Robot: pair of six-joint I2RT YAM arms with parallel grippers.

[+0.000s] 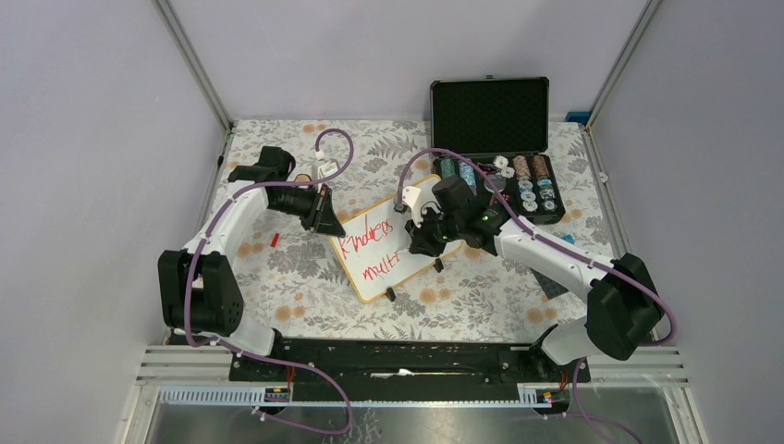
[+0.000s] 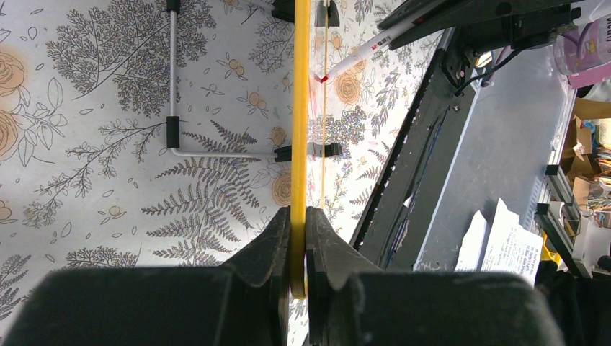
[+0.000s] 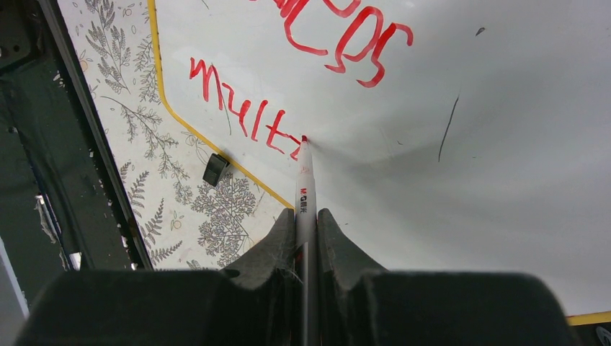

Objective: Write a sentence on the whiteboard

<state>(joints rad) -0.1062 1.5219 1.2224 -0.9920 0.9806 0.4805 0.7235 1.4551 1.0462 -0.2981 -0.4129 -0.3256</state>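
Red lettering, the sentence [image 1: 368,237], is judged unfinished on the whiteboard [image 1: 354,264], propped tilted mid-bench [image 1: 277,277]. The marker [image 3: 303,173] is clamped in the right pincer [image 3: 306,220], tip on the second line's end; bare board lies at 2 o'clock along that line. The board's 10 o'clock rim is clamped by the left pincer [image 2: 298,216]. Tip contact is shown only by the wrist views.
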